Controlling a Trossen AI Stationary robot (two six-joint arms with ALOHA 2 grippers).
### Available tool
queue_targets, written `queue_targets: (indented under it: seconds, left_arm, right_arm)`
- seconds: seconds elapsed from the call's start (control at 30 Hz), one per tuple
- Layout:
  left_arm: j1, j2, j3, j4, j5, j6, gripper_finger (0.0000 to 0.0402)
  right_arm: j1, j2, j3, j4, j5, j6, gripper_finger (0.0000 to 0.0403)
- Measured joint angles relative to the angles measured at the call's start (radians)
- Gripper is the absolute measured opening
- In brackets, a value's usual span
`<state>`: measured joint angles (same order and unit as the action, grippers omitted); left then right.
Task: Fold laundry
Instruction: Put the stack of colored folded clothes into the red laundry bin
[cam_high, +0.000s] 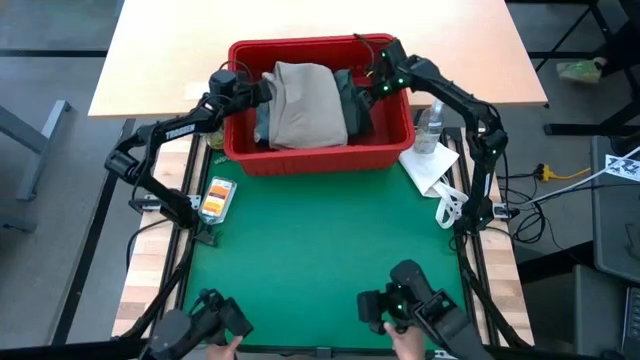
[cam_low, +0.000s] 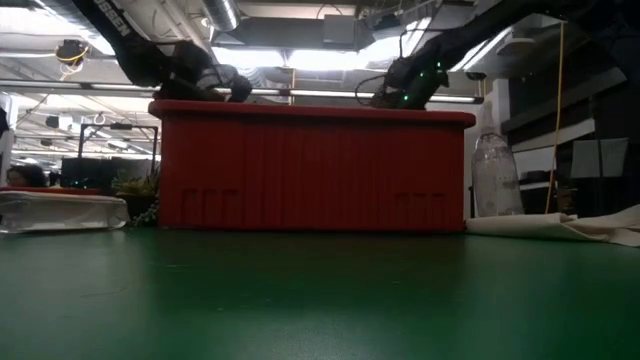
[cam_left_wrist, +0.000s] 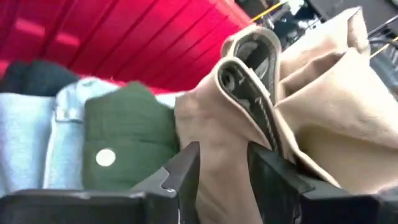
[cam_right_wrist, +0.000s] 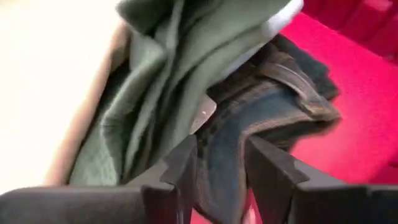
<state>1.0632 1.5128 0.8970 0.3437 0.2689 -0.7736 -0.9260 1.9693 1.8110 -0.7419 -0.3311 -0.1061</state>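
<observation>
Laundry fills the red basket (cam_high: 322, 155) at the far middle of the green table (cam_high: 320, 250): a beige khaki piece (cam_high: 308, 103) lies folded on top, its waistband curled up with a metal button showing in the left wrist view. Beside it sit a dark olive green piece (cam_left_wrist: 127, 140) with a pale round button, light blue denim (cam_left_wrist: 34, 134) and, toward the right end, dark navy jeans (cam_right_wrist: 261, 118) with a stitched waistband. The left gripper (cam_left_wrist: 222, 165) hangs over the basket's left end, fingers spread a little with khaki cloth between them, apart from it. The right gripper (cam_right_wrist: 222, 163) is over the right end, fingers likewise parted above the jeans' edge. From table height the basket wall hides every garment, and from above the denim and jeans are mostly buried under the khaki.
</observation>
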Motion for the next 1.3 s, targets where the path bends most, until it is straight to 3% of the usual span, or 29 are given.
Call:
queue_targets:
  seconds: [0.37,0.63,0.87,1.17,1.3]
  left_arm:
    - [0.006,-0.112,0.002,0.043,-0.105,0.001,0.0125]
    - [0.014,-0.171,0.002,0.184,-0.148,0.030,0.0125]
    - [-0.064,-0.169,0.003,0.233,-0.091,0.049,0.0124]
    - [-0.197,-0.073,0.003,0.228,-0.271,0.387,0.0124]
    - [-0.205,0.013,0.003,0.229,-0.288,0.475,0.0124]
  right_arm:
    - [-0.002,-0.001,0.269,-0.163,0.174,-0.091,0.0134]
    - [0.056,-0.001,0.350,-0.165,0.168,-0.196,0.0134]
    - [0.155,-0.001,0.289,-0.017,0.163,-0.323,0.0134]
    - [0.198,-0.001,0.080,0.293,0.239,-0.370,0.0134]
    - [0.176,-0.001,-0.014,0.362,0.276,-0.369,0.0134]
